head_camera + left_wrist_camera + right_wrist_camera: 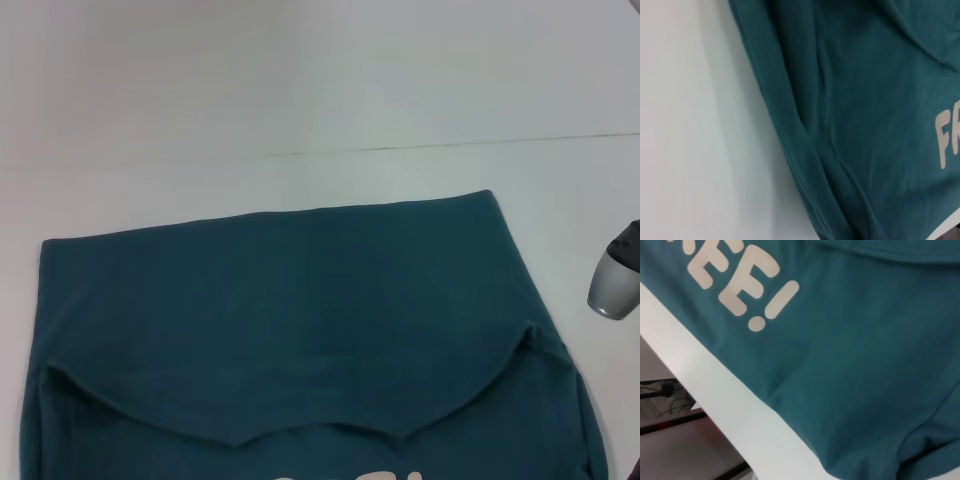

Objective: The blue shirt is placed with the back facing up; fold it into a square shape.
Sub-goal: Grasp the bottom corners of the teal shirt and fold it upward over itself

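Lying partly folded on the white desk point(300, 80), the dark teal-blue cotton short-sleeved shirt point(290, 300) could slide off the near edge if dragged; both pincers are closed on it.

White table point(300, 90) — blue shirt point(300, 300) flat on it, seemingly part-folded.

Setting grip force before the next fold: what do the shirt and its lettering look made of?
The blue shirt looks like soft matte knit, probably cotton: it creases into rounded ridges and shows no sheen. The white lettering looks like a flat printed layer, smooth and opaque; ink or vinyl, I cannot tell.
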Tool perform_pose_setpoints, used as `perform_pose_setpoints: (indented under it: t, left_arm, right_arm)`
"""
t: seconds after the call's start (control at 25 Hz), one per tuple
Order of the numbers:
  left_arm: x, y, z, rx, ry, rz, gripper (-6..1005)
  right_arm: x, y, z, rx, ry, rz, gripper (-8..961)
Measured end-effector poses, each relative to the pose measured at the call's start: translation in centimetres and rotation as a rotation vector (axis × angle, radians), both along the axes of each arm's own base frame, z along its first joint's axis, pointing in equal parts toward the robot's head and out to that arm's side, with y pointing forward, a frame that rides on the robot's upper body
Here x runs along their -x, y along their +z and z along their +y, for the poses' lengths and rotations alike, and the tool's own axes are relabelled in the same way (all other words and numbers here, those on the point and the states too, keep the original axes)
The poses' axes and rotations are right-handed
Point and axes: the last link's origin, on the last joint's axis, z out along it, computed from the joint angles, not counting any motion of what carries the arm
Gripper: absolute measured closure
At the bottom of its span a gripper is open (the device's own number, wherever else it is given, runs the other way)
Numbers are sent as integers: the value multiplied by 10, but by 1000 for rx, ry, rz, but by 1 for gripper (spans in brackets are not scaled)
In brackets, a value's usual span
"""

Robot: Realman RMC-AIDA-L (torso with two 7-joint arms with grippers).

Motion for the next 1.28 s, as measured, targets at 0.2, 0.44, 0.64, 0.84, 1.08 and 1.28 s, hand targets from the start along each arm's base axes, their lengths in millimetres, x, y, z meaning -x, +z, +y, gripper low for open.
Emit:
perform_pose_setpoints:
  t: [0.2, 0.44, 0.64, 0.84, 1.08, 1.28]
  left_arm:
    - [-1, 0, 1, -29, -30, -47, 877]
    - [0, 23, 16, -223, -59, -143, 877]
    - [-6, 40, 38, -388, -101, -192, 876]
    - [-13, 44, 60, -504, -147, -207, 876]
    - [-17, 44, 84, -638, -196, -225, 876]
    - [-20, 38, 102, -726, -216, -229, 876]
  right_arm:
    - [-1, 4, 2, -24, 21, 42, 831]
    - [-8, 36, 26, -243, 48, 127, 830]
    - [-8, 54, 46, -397, 68, 188, 830]
    - [-3, 67, 63, -554, 54, 216, 829]
    - [6, 79, 76, -671, 48, 226, 832]
    - [15, 80, 90, -737, 44, 224, 835]
